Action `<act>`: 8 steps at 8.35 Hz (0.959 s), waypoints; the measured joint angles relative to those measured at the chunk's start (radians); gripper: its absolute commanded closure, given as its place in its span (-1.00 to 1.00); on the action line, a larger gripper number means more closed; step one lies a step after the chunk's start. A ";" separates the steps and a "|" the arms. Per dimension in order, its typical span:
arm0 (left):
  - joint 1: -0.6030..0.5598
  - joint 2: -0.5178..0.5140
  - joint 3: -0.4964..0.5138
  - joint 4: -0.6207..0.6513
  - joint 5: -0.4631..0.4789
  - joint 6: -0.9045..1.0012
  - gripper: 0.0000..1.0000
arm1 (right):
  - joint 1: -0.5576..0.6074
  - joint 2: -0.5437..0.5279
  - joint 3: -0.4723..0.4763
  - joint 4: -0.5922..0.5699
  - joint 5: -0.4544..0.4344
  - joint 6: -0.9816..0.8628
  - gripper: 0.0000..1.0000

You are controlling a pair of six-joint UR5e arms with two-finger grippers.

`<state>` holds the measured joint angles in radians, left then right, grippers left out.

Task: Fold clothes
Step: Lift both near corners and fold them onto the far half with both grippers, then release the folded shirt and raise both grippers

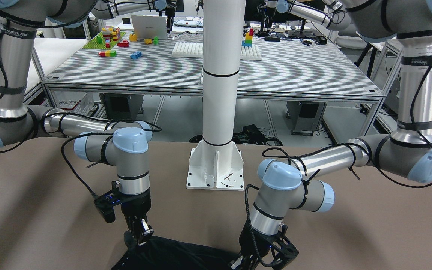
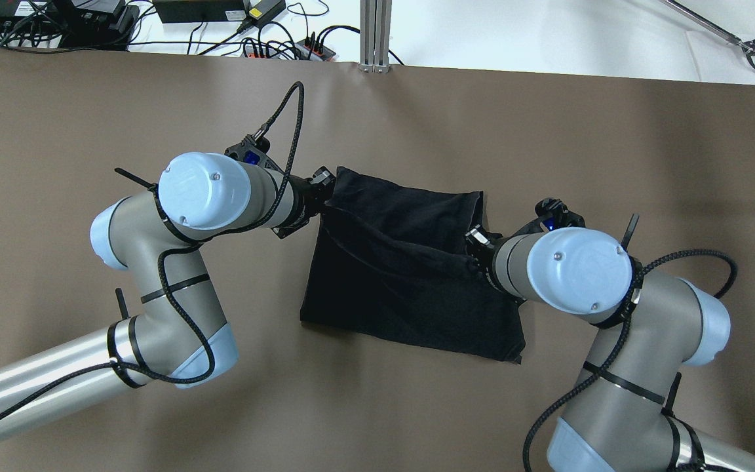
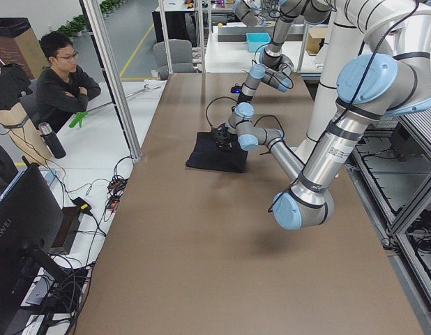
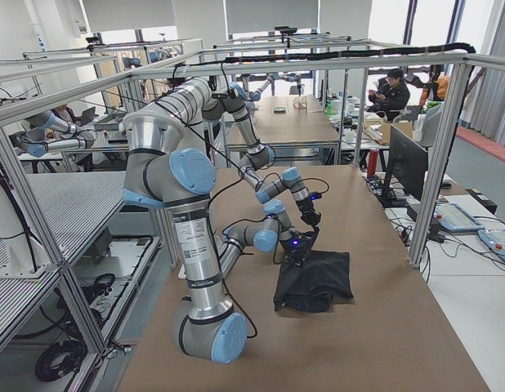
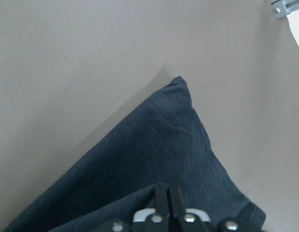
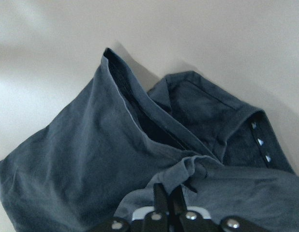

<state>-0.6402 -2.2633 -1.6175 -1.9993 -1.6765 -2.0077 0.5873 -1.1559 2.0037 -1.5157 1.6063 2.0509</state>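
left gripper [image 5: 164, 192]: clamped on the cloth [image 2: 410, 269] corner
right gripper [image 6: 169, 191]: clamped on a bunched fold
cloth: between both grippers, held up over the table [image 2: 89, 98]

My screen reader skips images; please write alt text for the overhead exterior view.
A dark garment is held up over a brown table, pinched by both arms: the left gripper at its far left corner, the right gripper at its right edge.
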 measured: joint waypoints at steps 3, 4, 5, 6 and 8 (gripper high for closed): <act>-0.064 -0.105 0.221 -0.115 -0.032 0.013 -0.33 | 0.116 0.071 -0.220 0.119 0.060 -0.138 -0.77; -0.086 -0.158 0.330 -0.167 -0.034 0.020 -0.88 | 0.153 0.121 -0.349 0.187 0.071 -0.185 -0.89; -0.108 -0.208 0.438 -0.218 -0.032 0.041 -0.89 | 0.196 0.183 -0.493 0.256 0.090 -0.259 -0.89; -0.123 -0.246 0.519 -0.253 -0.023 0.078 -0.89 | 0.234 0.234 -0.606 0.305 0.110 -0.352 -0.89; -0.134 -0.278 0.580 -0.276 -0.009 0.121 -0.89 | 0.269 0.271 -0.690 0.340 0.128 -0.441 -0.89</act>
<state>-0.7742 -2.5413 -1.0380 -2.2751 -1.6856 -1.8870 0.8560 -0.8853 1.3137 -1.1755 1.7340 1.6099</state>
